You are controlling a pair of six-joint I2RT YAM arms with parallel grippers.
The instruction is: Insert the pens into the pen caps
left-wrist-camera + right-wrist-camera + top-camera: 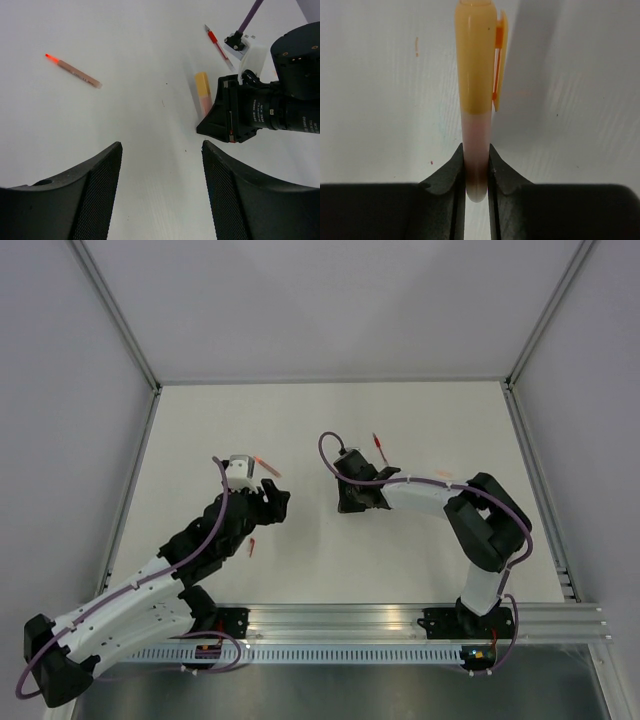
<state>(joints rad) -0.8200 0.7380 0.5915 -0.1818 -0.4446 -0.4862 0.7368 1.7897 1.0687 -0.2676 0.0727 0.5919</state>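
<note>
A white table is seen, and every place below is given from the left gripper, whose fingers are spread wide with nothing between them. The right gripper is found off to its right, near but apart. It is clamped on the pale lower end of the orange cap, whose clipped orange end is pointed away from the jaws; which end is open cannot be told. The orange pen is laid flat ahead and to the left of the left gripper, apart from it. Its long axis is slanted across the fingers' line, with the red tip farthest off. The red pen is laid farther ahead to the right, beyond the right gripper. A short stub taken to be the red cap is seen behind the left gripper. The orange pen is judged the left gripper's to fetch, being nearer; the fingers would have to be turned to straddle its barrel.
</note>
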